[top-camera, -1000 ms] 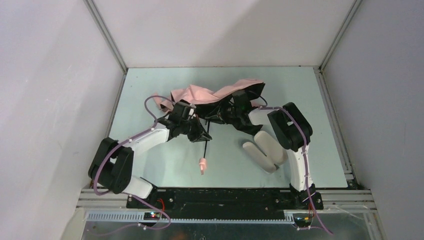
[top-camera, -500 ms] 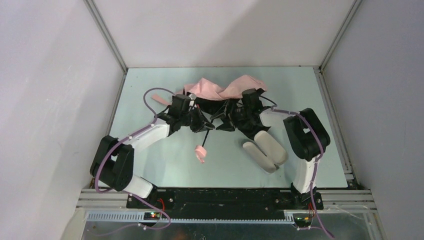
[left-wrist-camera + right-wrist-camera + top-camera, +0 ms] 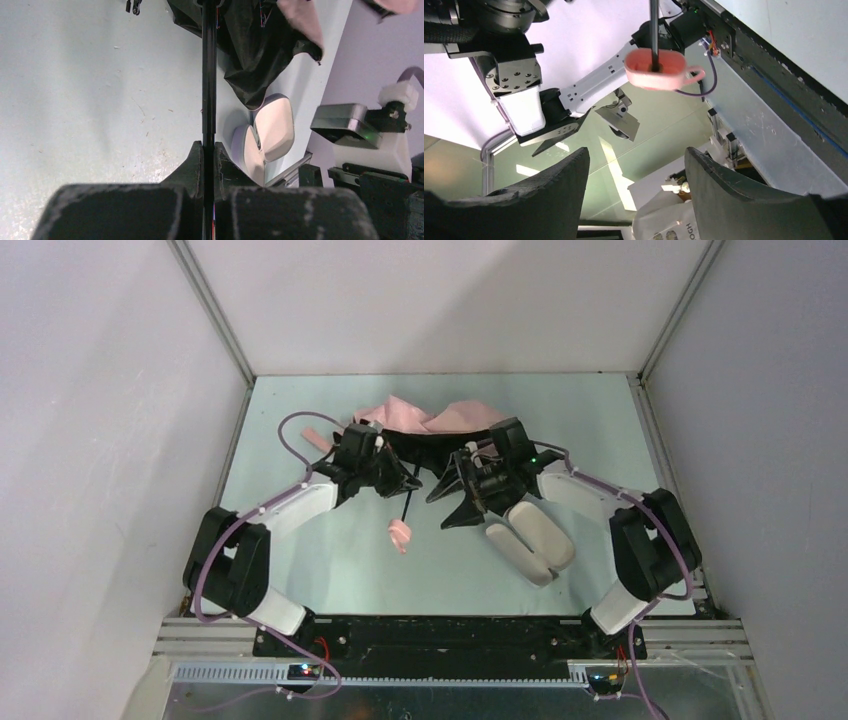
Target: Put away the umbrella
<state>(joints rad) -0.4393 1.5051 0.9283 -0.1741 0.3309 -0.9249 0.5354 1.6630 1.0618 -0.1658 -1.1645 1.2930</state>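
Observation:
The umbrella's pale pink canopy (image 3: 432, 418) lies crumpled at the back of the table, black underside showing below it. Its black shaft (image 3: 408, 502) runs forward to the pink handle (image 3: 399, 535). My left gripper (image 3: 405, 481) is shut on the shaft; in the left wrist view the shaft (image 3: 208, 75) sits pinched between the fingers of that gripper (image 3: 208, 150), with the black underside (image 3: 250, 50) beyond. My right gripper (image 3: 453, 505) is open and empty, just right of the shaft. In the right wrist view the gripper (image 3: 636, 151) points at the handle (image 3: 656, 70), some way off.
A pale lilac hard case (image 3: 530, 540), opened in two halves, lies on the pale green table (image 3: 330, 575) right of the grippers; it also shows in the left wrist view (image 3: 267, 132). White walls close in the table on three sides. The left arm's links (image 3: 589, 95) fill the upper left of the right wrist view.
The right gripper has drawn away from the canopy toward the front and now points at the handle; its elbow swung right. The canopy has bunched tighter at the back. The handle shifted slightly up-left.

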